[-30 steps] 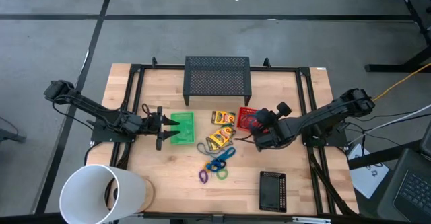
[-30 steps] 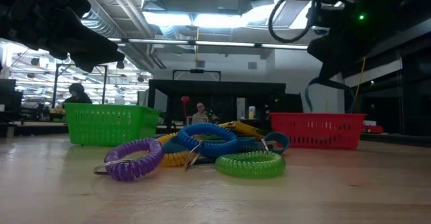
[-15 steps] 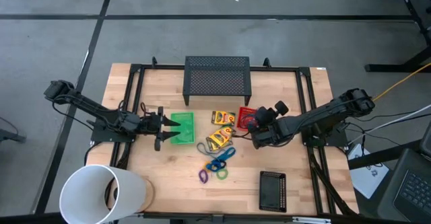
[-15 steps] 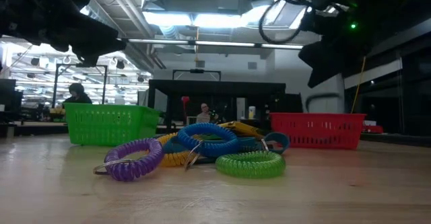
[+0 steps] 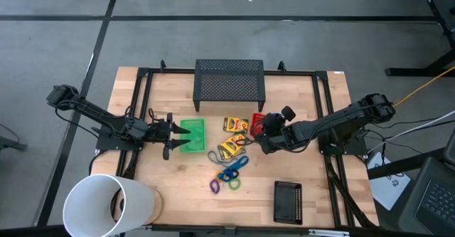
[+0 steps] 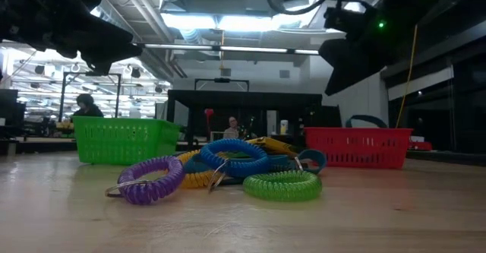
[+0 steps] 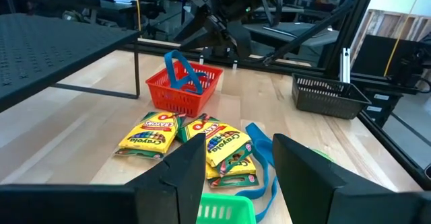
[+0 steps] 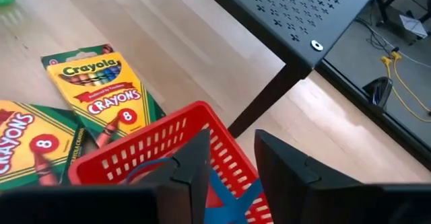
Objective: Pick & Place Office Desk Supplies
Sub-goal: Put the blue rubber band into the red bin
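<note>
Since the earlier frames, the right hand (image 5: 261, 132) has been drawn leftward over the red tray (image 5: 257, 125), and its fingers have been parted; the blue cord bundle (image 7: 182, 76) is now seen left standing in that tray.

From the high view, the left hand (image 5: 168, 132) is held just beside the green tray (image 5: 192, 135), fingers apart and nothing between them. Crayon boxes (image 5: 233, 146) are laid between the two trays, one (image 5: 234, 124) nearer the black mesh shelf (image 5: 229, 80). Coiled rings (image 5: 226, 177) are gathered nearer the front edge of the bench (image 5: 313, 102). A black tray (image 5: 288, 201) and a big white cylinder (image 5: 106, 206) are placed along the front.

In the low view, a purple ring (image 6: 148, 180), a blue ring (image 6: 231, 156) and a green ring (image 6: 282, 185) are seen touching in a heap, with a yellow ring (image 6: 194, 180) partly hidden behind them. People are seen far off in the room.

In the left wrist view, the crayon boxes are shown lying flat in front of the red tray, and a blue strap (image 7: 262, 158) is trailed beside them.

In the right wrist view, the right hand's fingers (image 8: 194, 160) are held open just above the red tray's rim, clamped on nothing, with blue cord seen inside the tray and two crayon boxes beside it.
</note>
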